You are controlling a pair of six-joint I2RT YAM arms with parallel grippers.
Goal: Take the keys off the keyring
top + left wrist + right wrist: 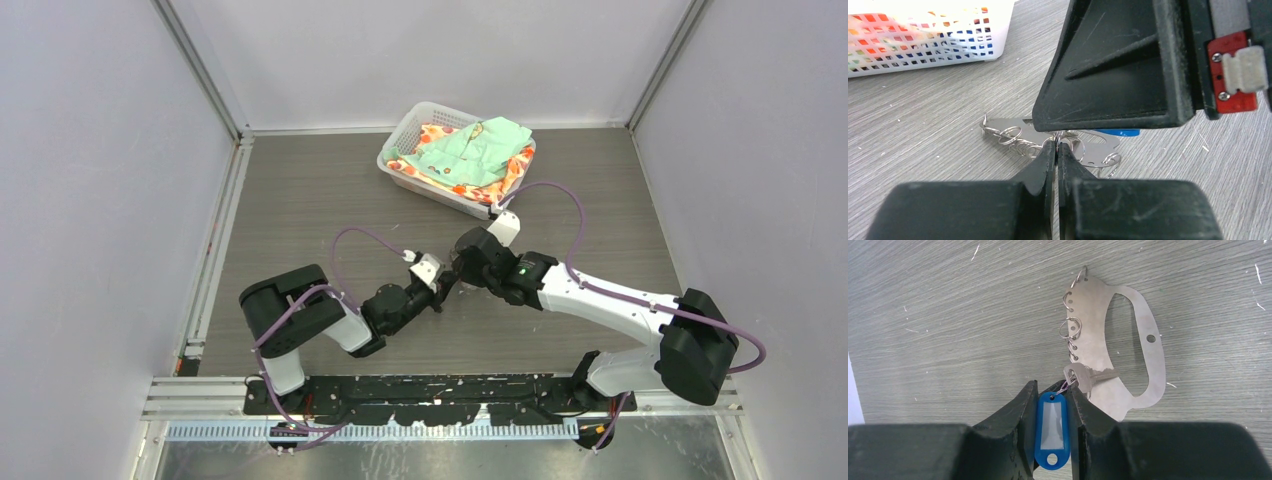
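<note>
Clamping a blue plastic tag with a white label window [1052, 432] by its long sides between its two black fingers, the right end effector [1052, 390] is closed on that tag, whose upper end sits level with the fingertips. Just past the tips, a small ring links the tag to a silvery metal key [1083, 376]. The key lies on the keyring, a flat silvery metal plate with a large oval cut-out [1154, 360].

The left end effector [1056, 147] sits low over the grey wood-grain desk [923, 125], facing the right one. Its fingers are drawn together to a hairline gap. Their tips are at the cluster of small wire split rings [1020, 146] along the plate's holed edge, and the pictures do not show whether a ring is pinched between them.

The plate is held up off the desk between the two arms, well apart from the white mesh plastic basket [948, 50] at the back.

Judging by this, no key is off yet. Key and tag appear still joined to the plate by their ring, other split rings hang in the row of holes, and no loose key lies on the desk. Only this one key can be made out. The whole of the task seems left to do.
</note>
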